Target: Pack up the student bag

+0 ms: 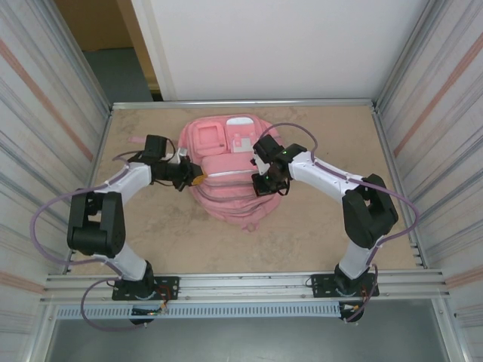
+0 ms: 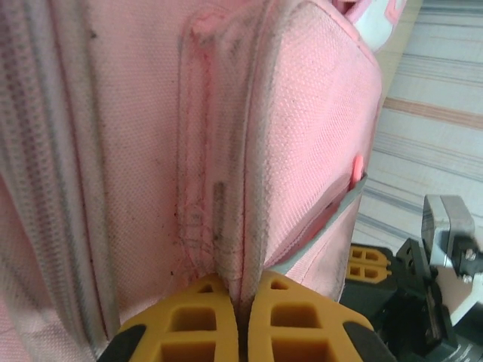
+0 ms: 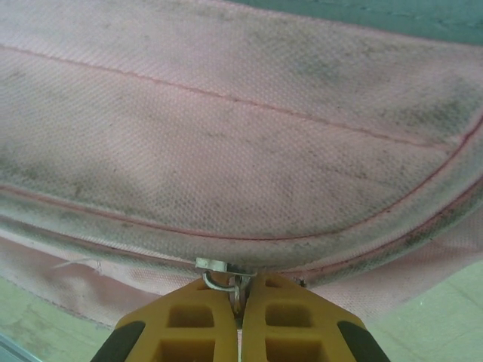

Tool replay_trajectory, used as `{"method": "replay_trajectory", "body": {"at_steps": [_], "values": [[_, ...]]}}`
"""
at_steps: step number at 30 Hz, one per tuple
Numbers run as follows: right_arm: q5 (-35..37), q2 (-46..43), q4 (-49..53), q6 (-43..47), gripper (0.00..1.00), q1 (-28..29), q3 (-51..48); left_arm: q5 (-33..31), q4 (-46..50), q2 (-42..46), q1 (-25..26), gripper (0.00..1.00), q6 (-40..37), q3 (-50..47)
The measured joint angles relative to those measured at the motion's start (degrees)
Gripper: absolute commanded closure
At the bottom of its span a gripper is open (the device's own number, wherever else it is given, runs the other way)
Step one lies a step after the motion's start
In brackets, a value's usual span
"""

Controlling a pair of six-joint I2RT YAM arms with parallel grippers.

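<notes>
There is one pink backpack [image 1: 226, 197] and one desk [image 1: 317, 234]. There are two robot arms, the left arm [image 1: 130, 181] and the right arm [image 1: 326, 175], and two hands (one per arm), the left hand [image 1: 198, 181] and the right hand [image 1: 262, 183]. One metal zip pull [image 3: 219, 276] is visible.

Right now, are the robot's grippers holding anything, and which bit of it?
Both hold the bag. The left gripper pinches a seam beside a front pocket; the right gripper pinches a zip pull.
</notes>
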State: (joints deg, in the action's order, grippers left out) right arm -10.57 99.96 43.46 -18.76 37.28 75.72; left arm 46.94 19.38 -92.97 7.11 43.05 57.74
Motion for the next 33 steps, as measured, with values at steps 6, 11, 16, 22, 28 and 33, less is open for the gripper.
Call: {"method": "replay_trajectory", "body": {"at_steps": [6, 11, 16, 22, 28, 33], "values": [[0.11, -0.09, -2.05, -0.39, 1.0, 3.02, 1.53, -0.33, 4.2, -6.8, -2.75, 0.74, -0.68, 9.7], [-0.74, 1.36, -0.33, -2.73, 1.0, 6.69, 4.94, -2.16, -1.42, -1.81, -6.67, 0.61, 3.21, 4.68], [-3.08, 3.89, -1.36, -5.11, 1.0, 9.84, 7.78, -5.31, -1.75, 10.75, -4.96, 0.58, 5.86, -4.48], [-4.02, 5.7, -3.56, -8.31, 1.0, 12.63, 9.03, -7.85, -2.64, 12.5, 4.5, 0.56, 9.33, -7.78], [-2.73, 6.03, -5.2, -10.93, 1.0, 15.3, 9.05, -12.41, -4.39, 12.17, 10.43, 0.68, 13.97, -9.88], [-0.9, 7.13, -5.29, -11.91, 1.0, 16.48, 9.14, -13.94, -5.73, 12.2, 9.99, 1.0, 16.94, -11.63]]}}
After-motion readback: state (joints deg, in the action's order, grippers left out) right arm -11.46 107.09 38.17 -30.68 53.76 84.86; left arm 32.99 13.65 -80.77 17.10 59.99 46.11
